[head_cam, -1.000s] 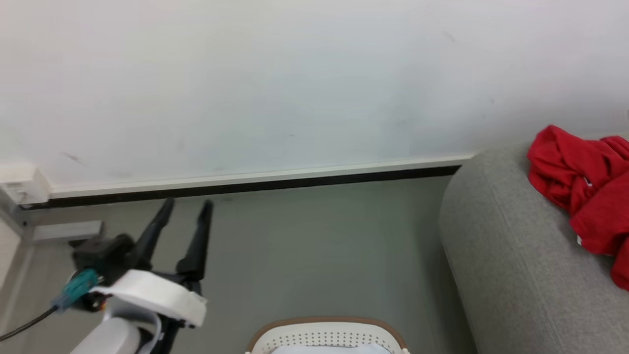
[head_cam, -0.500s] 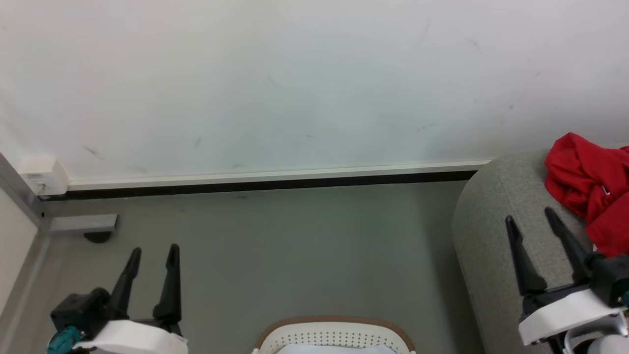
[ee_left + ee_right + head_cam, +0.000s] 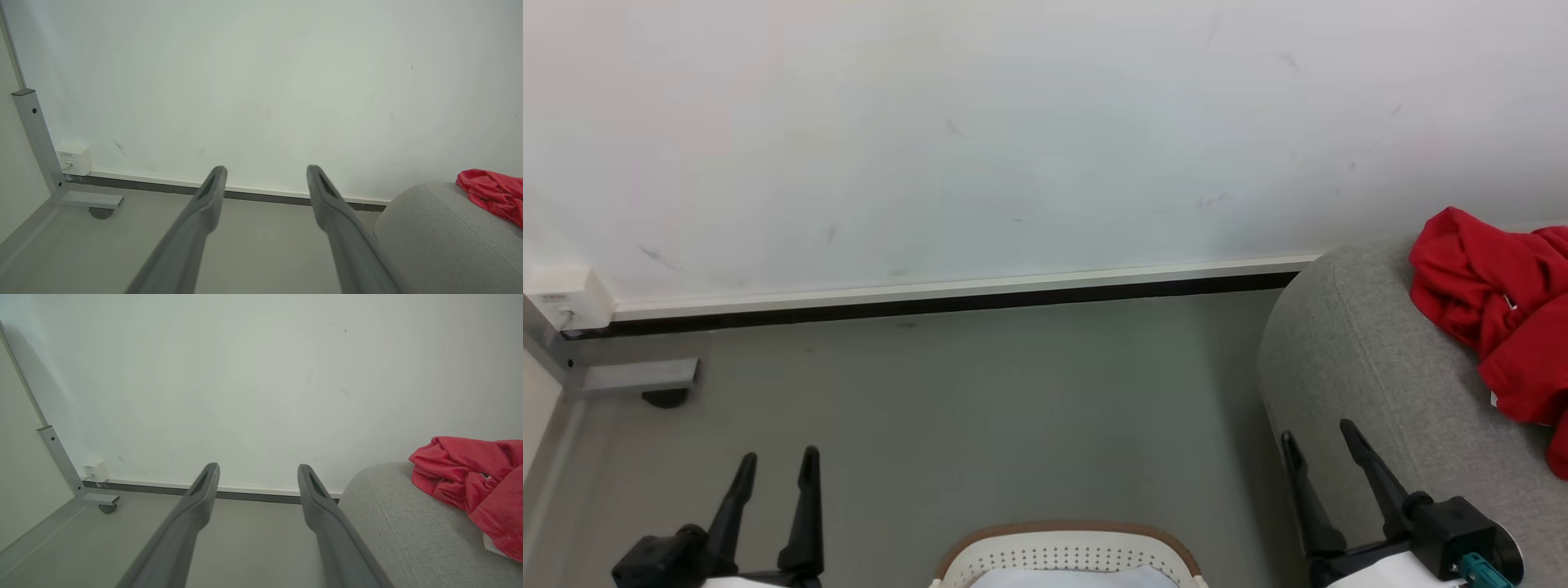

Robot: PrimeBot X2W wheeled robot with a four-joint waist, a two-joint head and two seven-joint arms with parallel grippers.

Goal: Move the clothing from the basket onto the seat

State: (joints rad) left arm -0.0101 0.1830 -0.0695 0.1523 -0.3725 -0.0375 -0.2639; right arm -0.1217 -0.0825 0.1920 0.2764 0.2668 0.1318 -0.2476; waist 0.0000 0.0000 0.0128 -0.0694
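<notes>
Red clothing (image 3: 1499, 306) lies crumpled on the grey seat (image 3: 1372, 384) at the right edge of the head view; the same clothing (image 3: 470, 482) lies on the seat (image 3: 404, 531) in the right wrist view, and clothing (image 3: 490, 192) and seat (image 3: 441, 228) appear at the right of the left wrist view. The white basket (image 3: 1068, 557) with its brown rim peeks in at the bottom centre. My left gripper (image 3: 778, 459) is open and empty at the lower left. Beside the seat's rounded end, my right gripper (image 3: 1317, 434) is open and empty.
A white wall with a white and black skirting (image 3: 947, 298) runs across the back. A grey metal frame foot with a castor (image 3: 645, 380) and a small white box (image 3: 560, 298) stand at the far left. Grey floor (image 3: 1013, 425) lies between basket and wall.
Both grippers have dropped lower in the head view, open throughout. The right one came into view, then sank left beside the seat's end. The camera shifted a little.
</notes>
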